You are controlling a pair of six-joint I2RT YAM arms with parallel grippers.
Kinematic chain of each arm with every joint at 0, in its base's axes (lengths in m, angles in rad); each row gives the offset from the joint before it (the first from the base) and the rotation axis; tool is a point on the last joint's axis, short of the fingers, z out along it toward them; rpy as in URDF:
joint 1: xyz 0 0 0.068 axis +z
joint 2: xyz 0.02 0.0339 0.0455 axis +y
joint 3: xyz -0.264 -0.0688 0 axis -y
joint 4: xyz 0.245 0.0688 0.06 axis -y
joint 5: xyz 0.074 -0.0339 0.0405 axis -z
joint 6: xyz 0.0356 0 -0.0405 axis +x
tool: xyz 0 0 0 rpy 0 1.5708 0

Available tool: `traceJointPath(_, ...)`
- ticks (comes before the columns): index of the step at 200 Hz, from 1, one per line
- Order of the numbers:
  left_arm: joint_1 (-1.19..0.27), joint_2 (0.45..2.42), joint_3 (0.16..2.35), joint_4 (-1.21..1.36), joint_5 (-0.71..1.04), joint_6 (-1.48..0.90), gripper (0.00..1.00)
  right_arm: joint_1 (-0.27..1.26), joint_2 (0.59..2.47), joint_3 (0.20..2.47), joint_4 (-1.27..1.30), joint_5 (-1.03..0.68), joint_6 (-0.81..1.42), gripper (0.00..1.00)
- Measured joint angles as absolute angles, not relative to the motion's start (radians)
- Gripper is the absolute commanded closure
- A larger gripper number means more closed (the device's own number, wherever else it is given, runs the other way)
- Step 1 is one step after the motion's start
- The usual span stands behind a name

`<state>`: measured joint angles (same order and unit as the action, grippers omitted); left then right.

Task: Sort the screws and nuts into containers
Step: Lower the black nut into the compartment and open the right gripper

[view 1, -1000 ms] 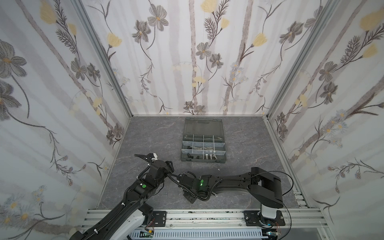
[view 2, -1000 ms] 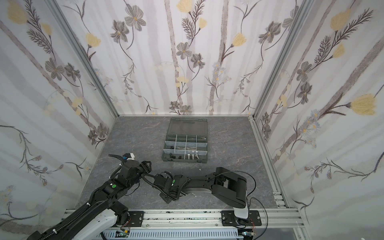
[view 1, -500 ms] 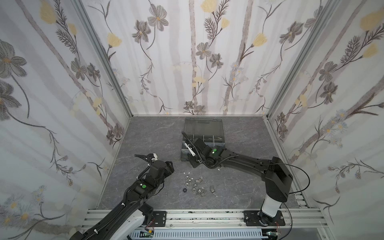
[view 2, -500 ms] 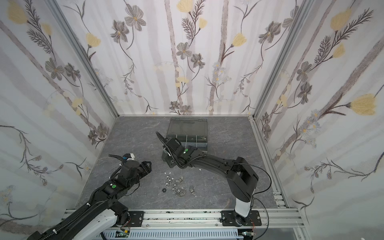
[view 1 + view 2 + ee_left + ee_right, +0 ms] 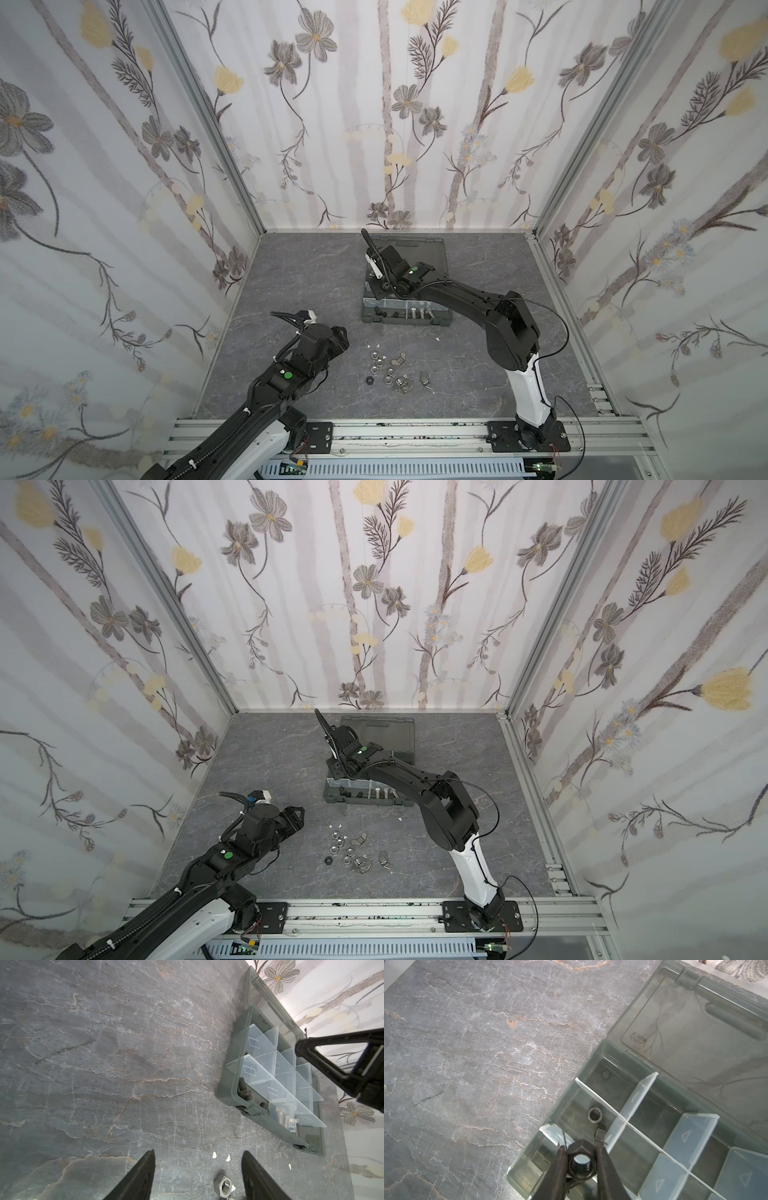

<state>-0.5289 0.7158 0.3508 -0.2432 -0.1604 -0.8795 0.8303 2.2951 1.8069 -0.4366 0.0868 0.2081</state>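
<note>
**Black nut hanging over the case, close to a divider**

The right gripper (image 5: 581, 1157) is clenching a black hex nut (image 5: 579, 1150) by two opposite flats and holding it above the corner of the organiser case (image 5: 405, 320). In the right wrist view, a silver ring nut (image 5: 595, 1115) and a smaller dark nut (image 5: 600, 1133) are lying in the cell (image 5: 577, 1105) just ahead of the held one. A pale partition (image 5: 550, 1132) is running close beside the fingertips. Whether the nut is hanging squarely over that cell or over the divider is hard to tell.

The left gripper (image 5: 199, 1153) is standing released and empty over the surface (image 5: 311, 270). A silver hex nut (image 5: 224, 1185) is lying between its fingers, at the edge of the loose nuts (image 5: 388, 372) waiting in front of the case.

The main risk is in the release. If the nut is dropping onto the partition's edge, it is likely tipping into the neighbouring cell or bouncing over the outer wall onto the surface. A drop from height is adding bounce on hard plastic. Lowering too far is risking the fingertips snagging the thin divider and dragging the light case.
</note>
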Motion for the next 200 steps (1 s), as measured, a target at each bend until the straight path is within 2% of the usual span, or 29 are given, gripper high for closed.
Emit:
traceJointPath(38,-0.529,0.714,0.343,-0.243,-0.153,-0.891,0.32,0.828,2.339,1.825,-0.440,0.081,0.210,0.73)
traceJointPath(90,-0.529,0.714,0.340,-0.243,-0.138,-0.897,0.32,0.799,2.346,1.827,-0.437,0.052,0.229,0.61)
traceJointPath(200,-0.529,0.715,0.330,-0.243,-0.126,-0.902,0.33,0.795,2.314,1.830,-0.438,0.033,0.244,0.59)
